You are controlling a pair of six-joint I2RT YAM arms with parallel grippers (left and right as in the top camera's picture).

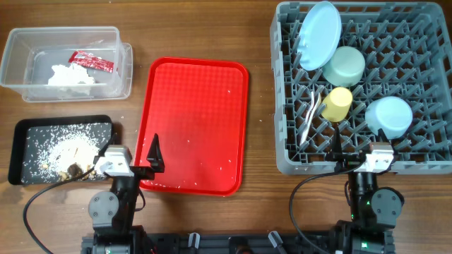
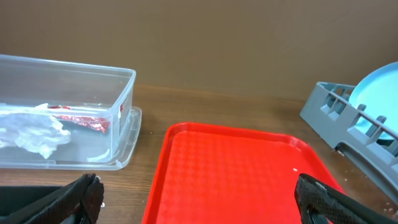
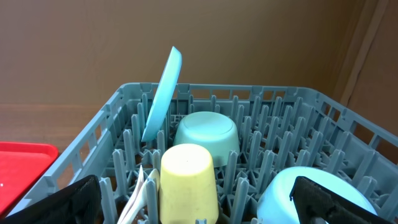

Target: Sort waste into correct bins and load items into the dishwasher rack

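A: Dishwasher rack [image 1: 279, 85], on the right of the bench [image 1: 258, 106] — what sits in it?

B: The pale blue plate [image 1: 319, 35] stands on edge at the far-left corner, with the mint green bowl [image 1: 345, 65] upside down just beside it. The yellow cup [image 1: 337, 103] is mouth-down nearer the front. The white fork and spoon [image 1: 309, 116] lie to its left, and the small light blue bowl [image 1: 388, 116] is inverted to its right.

A: And the waste?

B: The crumpled tissue [image 1: 70, 76] and the red sachet [image 1: 90, 61] lie in the clear tub [image 1: 14, 53] at the far left. The brown scraps [image 1: 70, 169] and white crumbs [image 1: 67, 144] are in the black tray [image 1: 15, 169], just in front of the tub. The red tray [image 1: 194, 120] lies between those bins and the rack, with a few white specks on it.

A: The fingers?

B: The left fingers [image 2: 74, 199] are spread wide and grip nothing — they sit high by the near-left corner of the red tray, beside the black tray. The right fingers [image 3: 329, 199] are just as wide apart and empty, at the near wall of the rack.
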